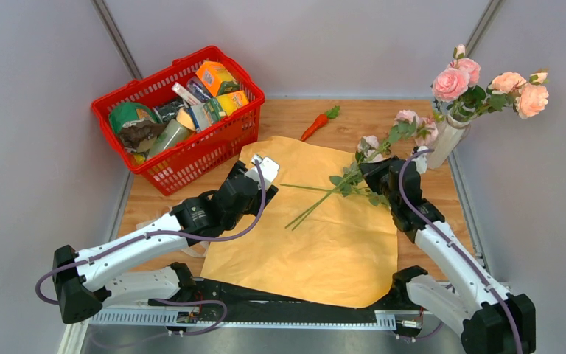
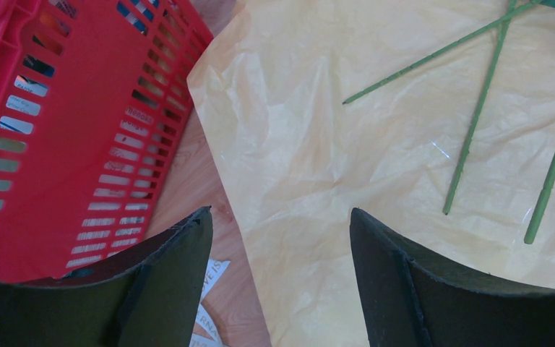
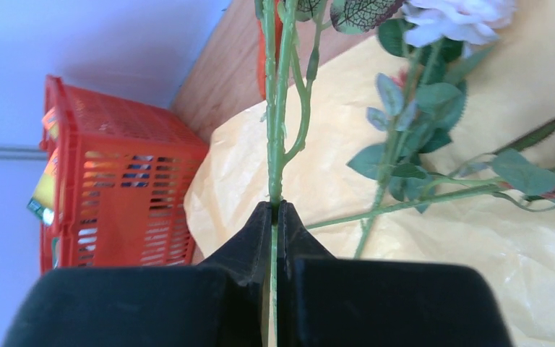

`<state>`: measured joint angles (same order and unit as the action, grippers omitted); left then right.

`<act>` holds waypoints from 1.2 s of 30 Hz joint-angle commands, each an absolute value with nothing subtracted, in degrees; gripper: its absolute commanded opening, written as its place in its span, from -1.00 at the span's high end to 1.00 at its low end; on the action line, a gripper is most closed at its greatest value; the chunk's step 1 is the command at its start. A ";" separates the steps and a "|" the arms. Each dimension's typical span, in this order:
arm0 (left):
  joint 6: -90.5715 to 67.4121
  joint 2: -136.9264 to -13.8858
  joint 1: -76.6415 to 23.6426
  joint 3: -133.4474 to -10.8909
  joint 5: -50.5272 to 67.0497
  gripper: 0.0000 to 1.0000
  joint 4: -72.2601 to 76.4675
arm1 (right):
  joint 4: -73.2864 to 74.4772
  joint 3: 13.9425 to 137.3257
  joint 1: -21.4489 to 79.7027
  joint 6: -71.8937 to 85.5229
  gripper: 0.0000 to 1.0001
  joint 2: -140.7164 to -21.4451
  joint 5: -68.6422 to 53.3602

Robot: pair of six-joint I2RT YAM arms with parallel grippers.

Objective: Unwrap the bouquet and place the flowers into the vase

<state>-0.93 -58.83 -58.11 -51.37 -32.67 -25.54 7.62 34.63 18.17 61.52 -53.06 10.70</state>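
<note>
The bouquet's tan-yellow wrapping paper (image 1: 317, 236) lies spread flat on the table. The white vase (image 1: 447, 144) stands at the far right and holds several pink blooms (image 1: 451, 82). More flowers (image 1: 405, 129) lie with their green stems (image 1: 317, 203) across the paper. My right gripper (image 1: 380, 174) is shut on one flower stem (image 3: 275, 144), which runs up from between its jaws at the right gripper (image 3: 275, 207). Other leafy flowers (image 3: 405, 123) lie on the paper just beyond it. My left gripper (image 1: 265, 165) hangs open over the paper's left edge (image 2: 209, 108), the left gripper (image 2: 280, 217) holding nothing, with bare stems (image 2: 473, 137) to its right.
A red basket (image 1: 208, 53) full of groceries stands at the back left, close to my left gripper; the same basket (image 2: 65, 144) fills the left wrist view's left side. A toy carrot (image 1: 315, 127) lies behind the paper. Printed cream ribbon (image 2: 208, 285) lies on the wood beside the paper.
</note>
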 commanded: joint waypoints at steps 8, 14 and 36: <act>-0.09 -58.10 -58.27 -53.17 -33.31 -0.54 -24.61 | 1.24 45.43 26.10 45.19 1.00 -49.57 9.41; -0.09 -58.18 -58.27 -53.00 -33.40 -0.54 -24.61 | -9.83 49.12 29.97 31.05 1.00 -50.45 7.12; 0.00 -58.62 -58.27 -53.00 -33.40 -0.54 -24.61 | -21.35 62.40 24.53 -29.70 1.00 -46.05 23.20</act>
<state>-0.93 -58.83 -58.11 -51.37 -32.71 -25.52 -17.39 59.42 28.36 -18.74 -46.54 19.25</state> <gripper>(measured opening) 0.771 0.013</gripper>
